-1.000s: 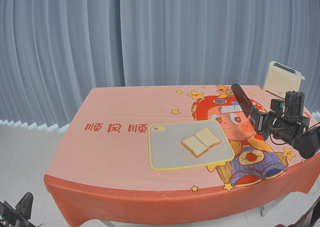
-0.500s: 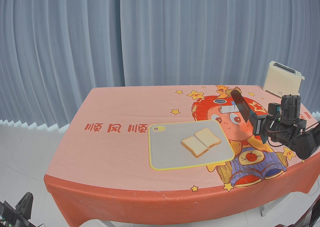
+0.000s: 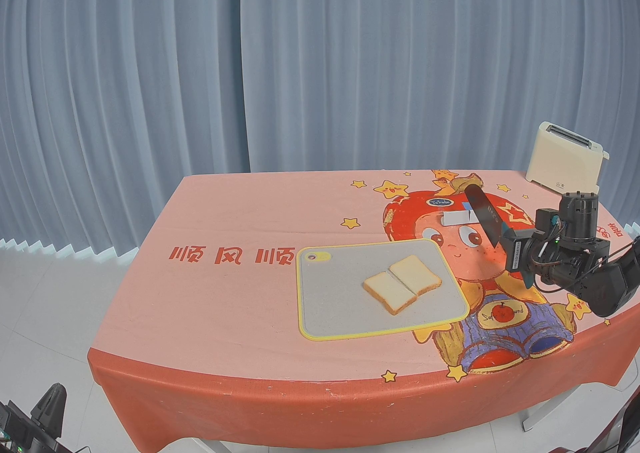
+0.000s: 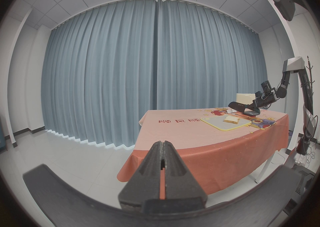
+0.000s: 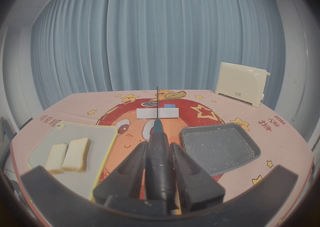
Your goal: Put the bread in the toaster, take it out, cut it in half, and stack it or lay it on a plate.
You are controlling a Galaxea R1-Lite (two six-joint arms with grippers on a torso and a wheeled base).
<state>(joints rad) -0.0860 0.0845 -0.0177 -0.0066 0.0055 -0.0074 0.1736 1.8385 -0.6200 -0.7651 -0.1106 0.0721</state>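
Where the yellow-rimmed cutting board lies on the bench, two bread halves rest side by side. Right end effector: clamped on black knife, blade tilted upward, between board and dark tray. Cream toaster: far right corner. Left end effector: fingers together, well off the bench.

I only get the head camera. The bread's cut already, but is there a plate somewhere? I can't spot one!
Observer: Yes. A dark tray lies right beside the right tool, which grips the knife. That arm hides the tray from you.
Operator: Is anything on it?
Observer: Just tiny pale specks scattered over its bottom.
Operator: What about the left tool?
Observer: The left tool is shut, low down and off to the side of the table.
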